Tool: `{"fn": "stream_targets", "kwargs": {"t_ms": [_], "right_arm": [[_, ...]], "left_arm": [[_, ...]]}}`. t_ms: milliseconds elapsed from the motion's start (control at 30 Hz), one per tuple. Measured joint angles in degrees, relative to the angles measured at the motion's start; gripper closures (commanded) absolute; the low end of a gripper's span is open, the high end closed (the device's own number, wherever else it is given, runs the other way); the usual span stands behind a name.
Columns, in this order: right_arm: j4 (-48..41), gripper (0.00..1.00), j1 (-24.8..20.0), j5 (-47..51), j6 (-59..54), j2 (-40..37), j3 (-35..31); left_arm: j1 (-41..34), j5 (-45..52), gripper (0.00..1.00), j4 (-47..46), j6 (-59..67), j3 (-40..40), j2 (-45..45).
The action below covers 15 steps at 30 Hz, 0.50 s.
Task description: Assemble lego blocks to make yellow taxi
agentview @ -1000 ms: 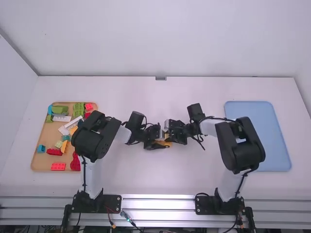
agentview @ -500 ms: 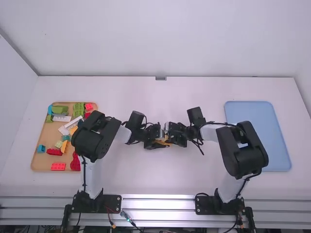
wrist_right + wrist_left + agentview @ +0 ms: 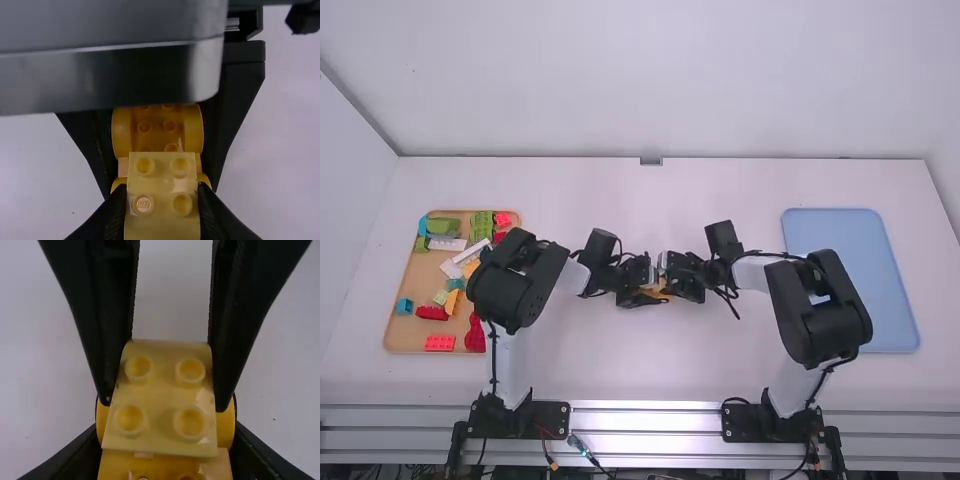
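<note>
"What is nearest?"
"A yellow block (image 3: pixel 162 190), tiny print on one stud, pinched by the right gripper (image 3: pixel 670 275)."
"Beside it?"
"An orange-yellow assembly (image 3: pixel 155 126), clamped by the left gripper (image 3: pixel 655 290); whether it joins the block is unclear."
"Farther off?"
"Well right of the block, a blue tray (image 3: pixel 850 285); well left, a wooden tray (image 3: pixel 418 272) of mixed-colour bricks (image 3: pixel 440 342)."

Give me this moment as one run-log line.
left gripper: jaws closed on orange piece | right gripper: jaws closed on studded yellow block | place: mid-table, between arms | seating: cannot tell
</note>
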Motion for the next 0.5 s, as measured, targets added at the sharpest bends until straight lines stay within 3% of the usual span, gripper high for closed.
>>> {"fn": "stream_targets", "kwargs": {"t_ms": [33,100,300,333,367,400,500], "right_arm": [[0.0,0.45,0.0,0.4,0.2,0.0,0.0],[0.1,0.35,0.0,0.5,0.2,0.0,0.0],[-0.4,0.34,-0.8,-1.8,0.2,0.0,0.0],[-0.6,0.44,-1.2,-2.5,0.1,-0.2,0.0],[-0.8,0.68,-1.7,-3.5,0.1,-0.7,0.0],[-0.7,0.99,-1.9,-3.8,0.1,-1.0,0.0],[0.1,1.0,-2.6,-5.2,0.3,-2.8,0.0]], "left_arm": [[0.0,0.0,0.6,0.0,0.0,0.0,0.0],[0.0,0.0,0.6,0.0,0.0,0.0,0.0],[0.0,0.0,0.6,0.2,-0.9,0.0,0.0],[0.0,0.0,0.6,0.2,-0.9,0.0,0.0],[0.0,0.0,0.6,0.2,-0.9,0.0,0.0],[0.0,0.0,0.6,0.2,-0.9,0.0,0.0],[0.0,0.0,0.6,0.2,-0.9,0.0,0.0]]}}
